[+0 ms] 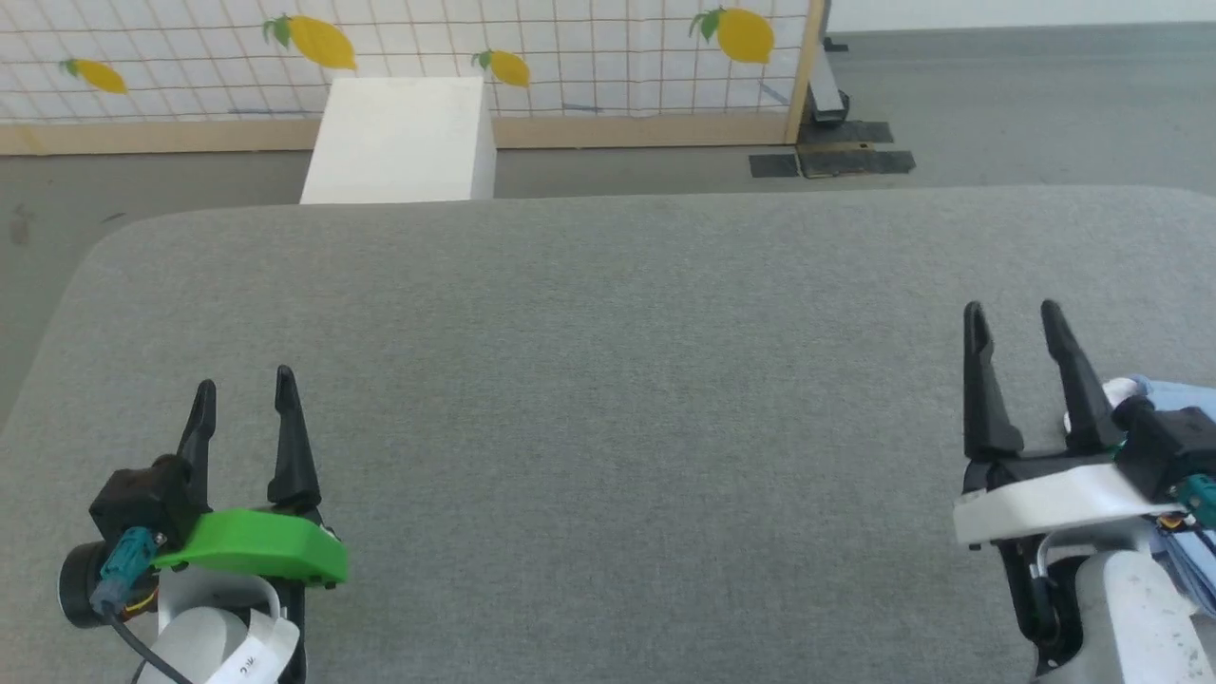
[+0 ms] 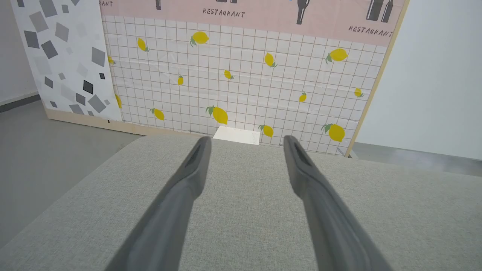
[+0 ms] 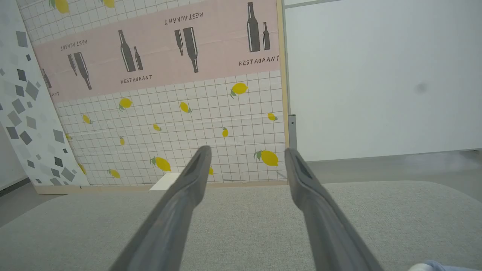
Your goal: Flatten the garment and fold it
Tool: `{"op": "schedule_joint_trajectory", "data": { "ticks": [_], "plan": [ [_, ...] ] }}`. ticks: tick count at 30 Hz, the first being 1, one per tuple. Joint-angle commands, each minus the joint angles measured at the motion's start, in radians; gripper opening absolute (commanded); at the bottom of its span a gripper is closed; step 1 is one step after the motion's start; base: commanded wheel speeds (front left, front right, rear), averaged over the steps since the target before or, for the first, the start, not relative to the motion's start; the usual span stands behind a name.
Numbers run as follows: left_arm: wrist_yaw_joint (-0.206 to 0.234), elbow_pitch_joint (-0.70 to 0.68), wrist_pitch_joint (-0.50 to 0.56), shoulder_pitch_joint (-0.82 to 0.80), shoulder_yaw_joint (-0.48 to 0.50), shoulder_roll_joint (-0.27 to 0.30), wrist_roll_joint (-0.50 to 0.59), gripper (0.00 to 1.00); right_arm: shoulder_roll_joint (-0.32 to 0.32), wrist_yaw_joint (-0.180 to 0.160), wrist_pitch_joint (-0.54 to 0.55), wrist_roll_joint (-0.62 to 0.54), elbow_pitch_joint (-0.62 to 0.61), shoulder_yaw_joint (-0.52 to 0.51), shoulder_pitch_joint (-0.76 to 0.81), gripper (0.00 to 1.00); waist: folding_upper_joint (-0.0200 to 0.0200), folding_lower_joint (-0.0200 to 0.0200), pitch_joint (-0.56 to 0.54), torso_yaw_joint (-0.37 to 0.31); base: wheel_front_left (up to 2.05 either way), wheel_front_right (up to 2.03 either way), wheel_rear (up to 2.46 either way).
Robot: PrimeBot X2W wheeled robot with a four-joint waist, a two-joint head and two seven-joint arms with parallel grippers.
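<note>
Nothing is gripped, so I judge the step in hand to be the first reach for the cloth. Your left hand (image 1: 245,378), two long dark fingers on a green-capped wrist, sits low left over the grey fabric-covered worktop (image 1: 608,399), fingers spread wide and empty. Your right hand (image 1: 1012,308), same dark fingers on a white wrist, sits low right, also spread and empty. The garment (image 1: 1173,391), light blue soft cloth with a white bit showing, lies bunched at the far right edge of the head view, just beside and partly behind the right wrist. The right wrist view catches only a corner of it at the bottom right (image 3: 437,265). Most of it is cut off, so you can't tell collar from hem yet. Turn or bend to bring it fully into view first. Then pinch one edge layer with the right hand, not the whole bunch. Drag it to the bare middle of the worktop so both hands can spread it. Keep the fingers low to the cloth and don't dig into the worktop cover.
</note>
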Motion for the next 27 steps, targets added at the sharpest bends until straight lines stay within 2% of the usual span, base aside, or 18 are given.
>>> {"op": "schedule_joint_trajectory", "data": {
  "ticks": [1,17,27],
  "plan": [
    [-0.006,0.004,-0.007,0.014,0.001,-0.005,0.002,1.00,0.003,-0.001,-0.011,-0.016,0.006,0.003,0.014,1.00,0.0000,0.0001,-0.007,0.013,0.00,0.00,0.00],
    [-0.042,0.038,-0.007,0.034,0.021,-0.050,0.027,1.00,0.004,-0.001,-0.012,-0.013,0.101,0.047,0.096,1.00,0.0000,0.0001,-0.016,0.031,0.00,0.00,0.00],
    [-0.061,0.073,-0.008,0.034,0.009,-0.055,0.047,1.00,0.004,-0.001,-0.013,-0.018,0.108,0.030,0.098,1.00,0.0000,0.0001,-0.008,0.022,0.00,0.00,0.00]
  ]
}}
